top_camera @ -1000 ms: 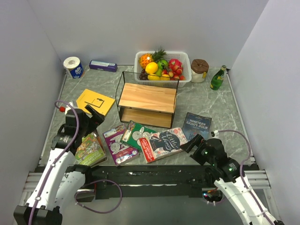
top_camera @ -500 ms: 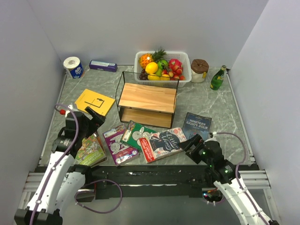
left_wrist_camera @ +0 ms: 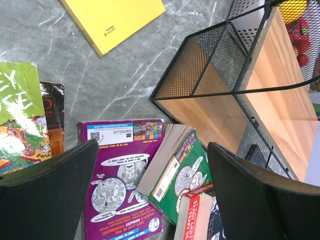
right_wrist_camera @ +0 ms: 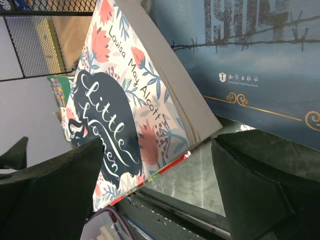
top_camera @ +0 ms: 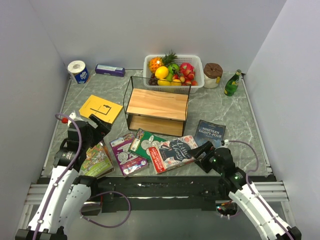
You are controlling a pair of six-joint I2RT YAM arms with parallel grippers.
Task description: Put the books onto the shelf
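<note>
Presently, right claw agape by Little Women book, left claw agape

Left tool, right tool, jaws agape

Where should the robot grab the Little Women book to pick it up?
Grab the Little Women book by its page edge, near the corner facing the right arm's fingers. That edge looks lifted, lying over the dark blue book, so one finger could probably slip under from the right while the other presses the cover.
</note>
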